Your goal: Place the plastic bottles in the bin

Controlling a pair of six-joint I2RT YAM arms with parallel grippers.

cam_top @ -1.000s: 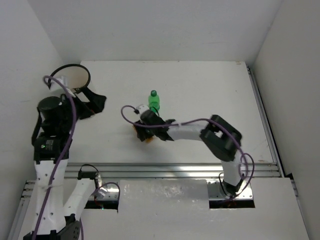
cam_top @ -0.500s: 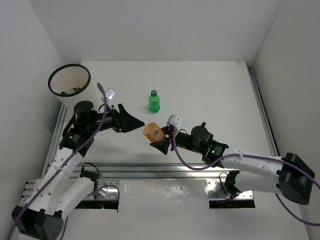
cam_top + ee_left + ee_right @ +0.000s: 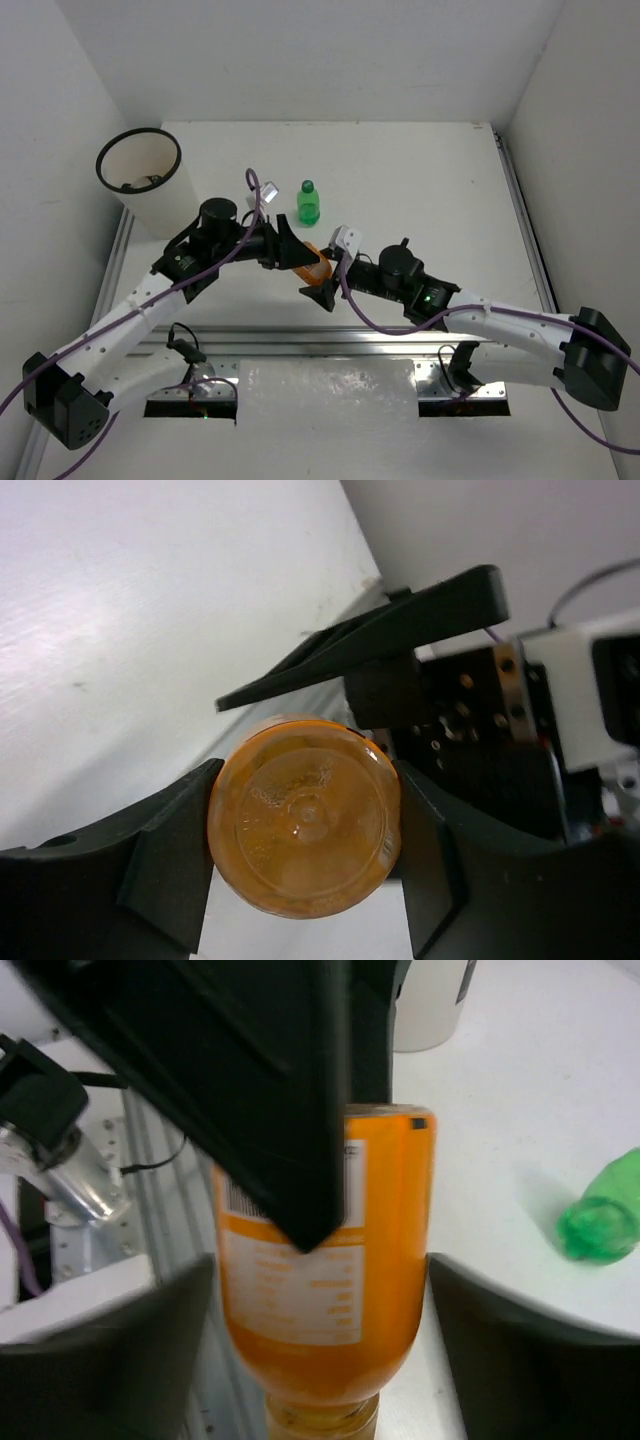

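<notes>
Starting at the left of my overhead feed, the bin [image 3: 152, 208] stands at the far-left corner of the table [image 3: 420, 180], at about 10 o'clock from the left gripper [image 3: 293, 252] and well apart from it. That gripper is clamped on the base of an orange bottle [image 3: 303, 815]. In its wrist view I see the round bottom end-on, with a black finger [image 3: 165, 855] pressed against it at 9 o'clock and another at 3 o'clock. The right gripper [image 3: 318, 276] comes in from about 4 o'clock and is opening to let go of the same bottle. Its own camera shows the labelled body filling the space between its two blurred fingers [image 3: 100, 1360], cap end toward the lens. So the bottle is gripped by the left gripper only, above the middle of the table. A green bottle [image 3: 308, 203] stands just beyond at 12 o'clock. Half a second ago only the right gripper had the orange bottle, and the left one sat apart at its 9 o'clock; it has since come across and closed on it.
</notes>
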